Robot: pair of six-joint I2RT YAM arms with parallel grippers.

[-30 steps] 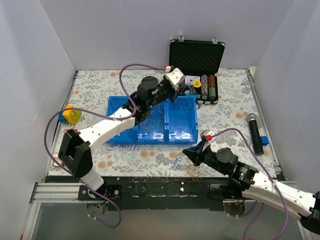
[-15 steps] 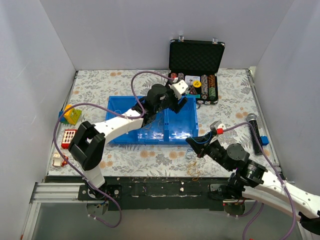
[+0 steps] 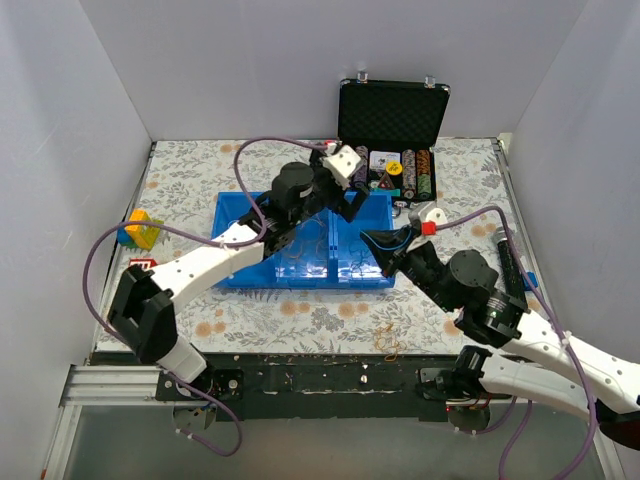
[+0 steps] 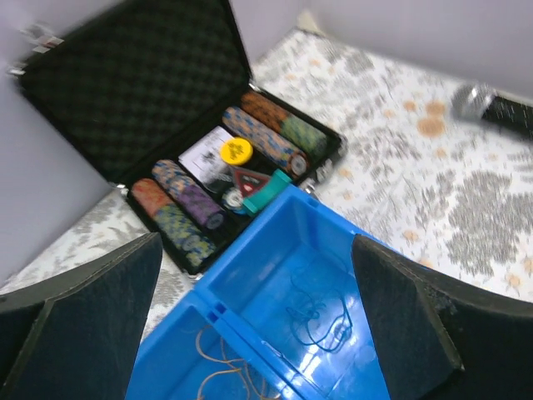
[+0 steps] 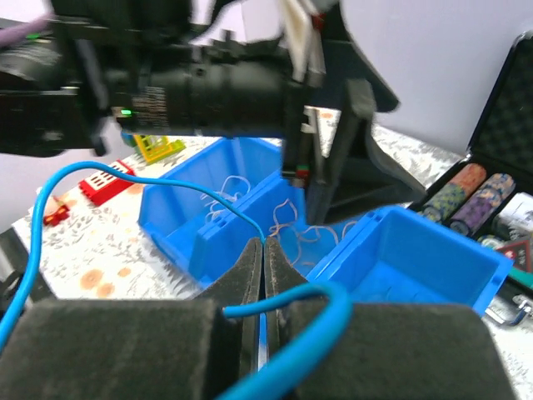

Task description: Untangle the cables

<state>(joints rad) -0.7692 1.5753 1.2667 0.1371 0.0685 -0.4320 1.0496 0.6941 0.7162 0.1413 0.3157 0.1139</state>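
On the left of the flowered surface [image 3: 200,165] the left arm's elbow has swung back toward the near edge. Its left pincer [image 3: 350,205] remains above the back of the blue bin [image 3: 228,212]. The left wrist view shows this pincer [image 4: 254,250] spread wide with nothing between its fingers, looking down on the bin [image 4: 275,218].

The bin's left compartment holds pale wires [image 3: 300,250] lying in loose loops. The right compartment holds a thin bluish wire [image 4: 321,321]. Behind the bin the chip case [image 3: 392,108] stands open.

The biggest change is on the right. A second ago the right pincer [image 3: 372,238] was low by a blue tangle on the surface in front of the bin. It has since risen and moved back over the bin's right compartment, and that tangle is gone from the surface. In the right wrist view the pincer [image 5: 262,250] is pressed tight on a blue cable [image 5: 329,293], which arcs away to the left.

A yellowish loop [image 3: 390,347] stays on the surface near the front edge.
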